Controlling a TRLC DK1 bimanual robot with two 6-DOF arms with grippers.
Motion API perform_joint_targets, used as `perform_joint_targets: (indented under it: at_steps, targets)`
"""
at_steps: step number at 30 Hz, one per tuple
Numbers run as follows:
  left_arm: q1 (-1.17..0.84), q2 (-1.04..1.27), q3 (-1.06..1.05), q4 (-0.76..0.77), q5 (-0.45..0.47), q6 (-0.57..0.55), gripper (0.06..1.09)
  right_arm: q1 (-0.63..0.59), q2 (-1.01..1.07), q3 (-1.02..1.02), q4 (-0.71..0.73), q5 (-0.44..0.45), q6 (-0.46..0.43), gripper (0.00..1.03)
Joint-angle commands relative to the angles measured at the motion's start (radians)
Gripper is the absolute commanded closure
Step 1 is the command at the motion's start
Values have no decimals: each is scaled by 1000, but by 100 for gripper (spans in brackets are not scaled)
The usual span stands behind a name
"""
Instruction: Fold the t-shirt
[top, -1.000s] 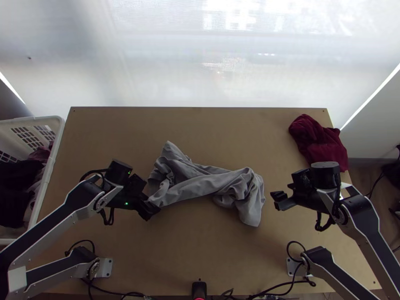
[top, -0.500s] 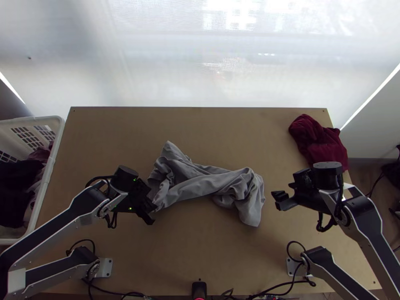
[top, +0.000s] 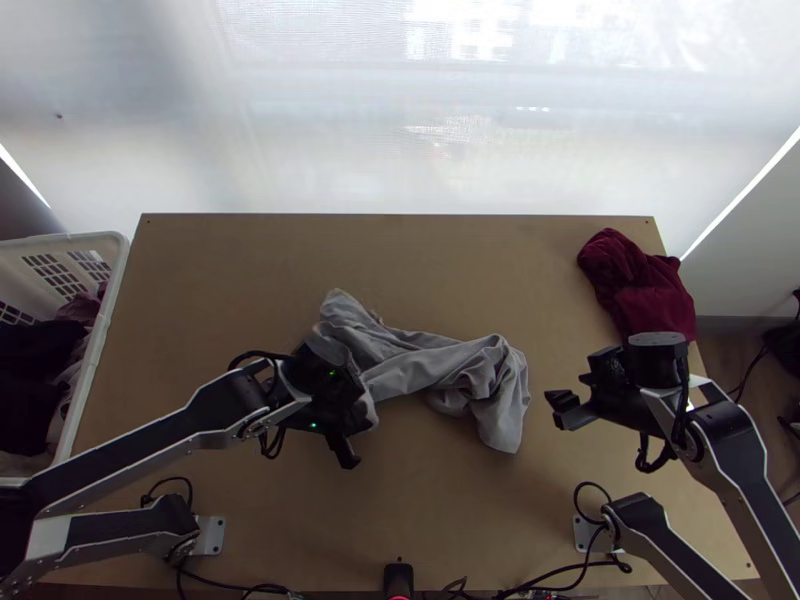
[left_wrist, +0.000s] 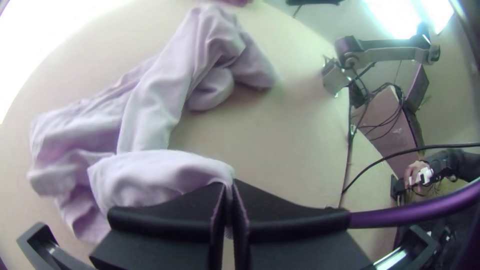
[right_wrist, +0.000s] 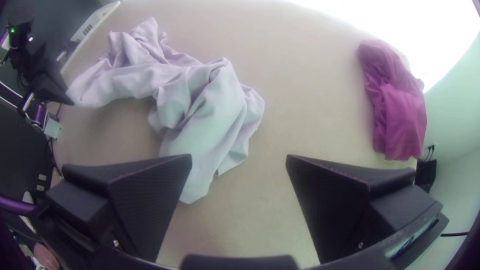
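In the left wrist view, the left gripper (left_wrist: 229, 184) had its fingers together, clamped on an edge of the grey t-shirt (left_wrist: 157, 107). In the right wrist view, the right gripper's (right_wrist: 239, 157) fingers stood apart. In the top view, the shirt lay bunched on the table (top: 450, 510), its long axis running between the grippers; the right one, farther off, sat just beyond its right end.

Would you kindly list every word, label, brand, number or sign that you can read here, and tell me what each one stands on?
No text that I can read on the grey t-shirt, the dark red cloth, the table or the white basket.
Any print on the left arm or right arm is too small to read.
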Motion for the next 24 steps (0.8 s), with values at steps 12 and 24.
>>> perform_joint_targets:
  at_steps: [12,24]
  targets:
    - [-314,640,783,56,85,-76,102,-113,-29,-20,-33,5,-78,15]
    - [-248,612,798,-33,89,-79,10,-108,-12,-27,-72,0,-101,7]
